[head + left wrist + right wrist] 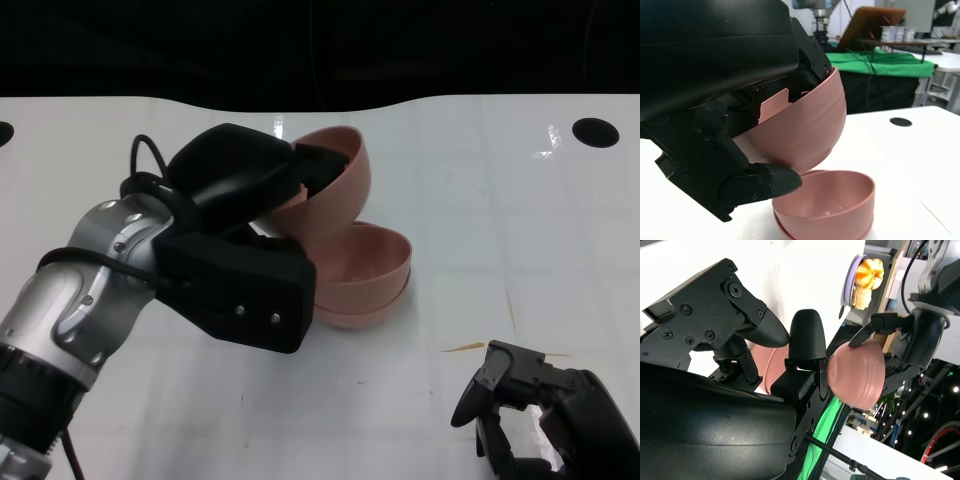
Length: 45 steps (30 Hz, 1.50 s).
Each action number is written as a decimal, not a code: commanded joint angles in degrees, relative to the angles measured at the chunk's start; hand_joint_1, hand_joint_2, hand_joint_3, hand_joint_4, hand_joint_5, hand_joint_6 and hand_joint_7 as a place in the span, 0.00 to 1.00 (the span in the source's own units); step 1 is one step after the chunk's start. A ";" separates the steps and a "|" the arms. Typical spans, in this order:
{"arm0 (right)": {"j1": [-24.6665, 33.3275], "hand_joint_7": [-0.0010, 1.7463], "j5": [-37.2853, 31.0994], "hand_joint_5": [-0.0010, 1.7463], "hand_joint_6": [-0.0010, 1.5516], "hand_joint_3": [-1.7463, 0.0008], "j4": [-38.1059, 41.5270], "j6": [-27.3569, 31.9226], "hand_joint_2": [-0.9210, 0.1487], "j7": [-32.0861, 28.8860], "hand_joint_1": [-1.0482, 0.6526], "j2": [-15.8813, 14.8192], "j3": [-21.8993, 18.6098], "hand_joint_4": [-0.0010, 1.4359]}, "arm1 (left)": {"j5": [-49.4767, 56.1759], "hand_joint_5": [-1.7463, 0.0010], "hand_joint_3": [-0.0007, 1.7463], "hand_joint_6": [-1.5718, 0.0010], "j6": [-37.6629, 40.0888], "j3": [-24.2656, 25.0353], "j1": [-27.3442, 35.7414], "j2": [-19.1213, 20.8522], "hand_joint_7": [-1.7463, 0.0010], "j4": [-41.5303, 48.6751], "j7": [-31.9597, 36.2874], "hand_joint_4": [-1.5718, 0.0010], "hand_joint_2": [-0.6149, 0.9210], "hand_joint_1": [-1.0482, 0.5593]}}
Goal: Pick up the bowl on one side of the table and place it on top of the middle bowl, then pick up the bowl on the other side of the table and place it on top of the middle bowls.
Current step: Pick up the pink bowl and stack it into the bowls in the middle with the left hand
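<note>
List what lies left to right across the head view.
Left hand holding the tilted pink bowl → stacked pink bowls on the white table → right hand, holding nothing.

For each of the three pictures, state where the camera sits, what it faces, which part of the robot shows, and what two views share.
Head view: above, looking down at the table; left hand holding the tilted pink bowl over the stacked bowls; right hand idle.
Left wrist view: behind the left hand, facing both.
Right wrist view: behind the right hand, facing the bowl.
Shared: the held bowl.
</note>
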 commanded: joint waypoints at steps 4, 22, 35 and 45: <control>0.07 0.85 -0.22 1.00 0.48 0.24 0.03 0.19 0.46 -0.32 0.50 -0.34 -0.51 0.58 | -0.36 0.00 0.61 0.54 -1.86 -1.23 -2.91 -0.71 0.00 2.21 -2.54 0.42 0.71 0.50; 0.57 0.85 -0.36 1.00 0.47 0.24 -0.72 0.48 0.45 -0.31 0.51 0.03 -0.33 0.57 | 3.22 0.00 0.50 0.54 -3.42 -5.23 -5.10 -2.48 0.08 5.78 -4.16 0.44 0.78 0.51; 0.83 0.85 -0.30 1.00 0.48 0.24 -1.21 0.85 0.45 -0.40 0.51 0.21 -0.25 0.57 | 8.70 0.60 0.10 0.53 -2.32 -8.14 -3.98 -2.65 0.99 8.25 -1.82 0.62 1.00 0.41; 0.67 0.85 -0.48 1.00 0.47 0.25 -1.00 0.35 0.45 -0.41 0.51 0.06 -0.37 0.57 | 13.52 0.97 0.18 0.81 0.98 -10.32 -2.45 -3.51 1.00 9.83 2.63 0.80 1.00 0.20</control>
